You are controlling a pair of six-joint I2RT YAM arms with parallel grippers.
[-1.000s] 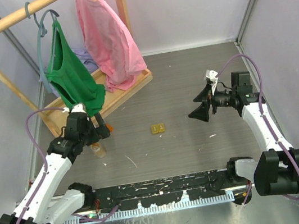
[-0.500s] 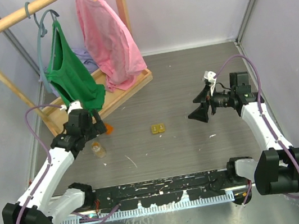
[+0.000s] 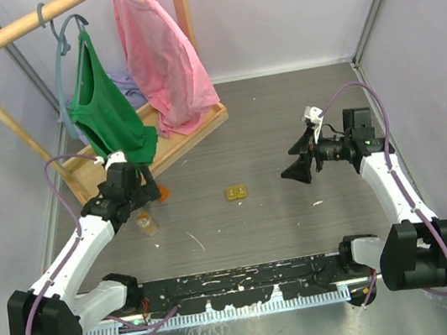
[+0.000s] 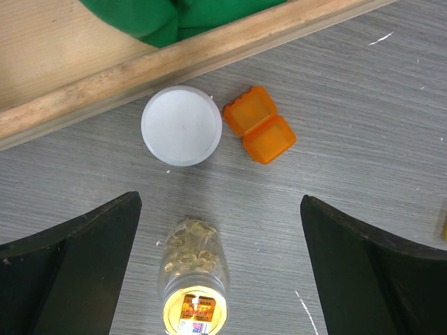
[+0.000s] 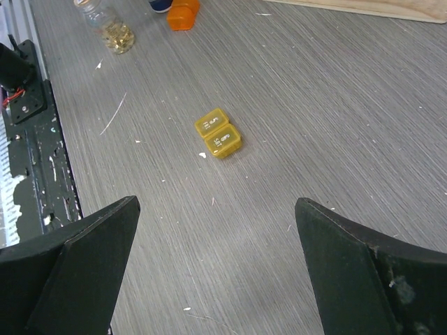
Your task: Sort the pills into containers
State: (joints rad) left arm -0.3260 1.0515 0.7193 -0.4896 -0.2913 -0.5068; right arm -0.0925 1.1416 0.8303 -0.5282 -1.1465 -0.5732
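Now, your left pincer (image 4: 220,202) is wide above the bottle (image 4: 194,279) at lower centre, the right pincer (image 5: 216,202) wide too; the pill box (image 5: 218,132) lies mid-frame on the counter (image 5: 314,105). A crooked grip may tip the bottle.

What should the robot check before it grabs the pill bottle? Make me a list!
1. Open left pincer: ok, jaws wide apart.
2. Upright pill bottle lined up with its gap: ok.
3. Cap off: not ok, the gold lid is still on.
4. Some pills inside: ok.
5. Open lids on the yellow pill box: not ok, both cells look shut.
6. Open right pincer, touching nothing: ok.
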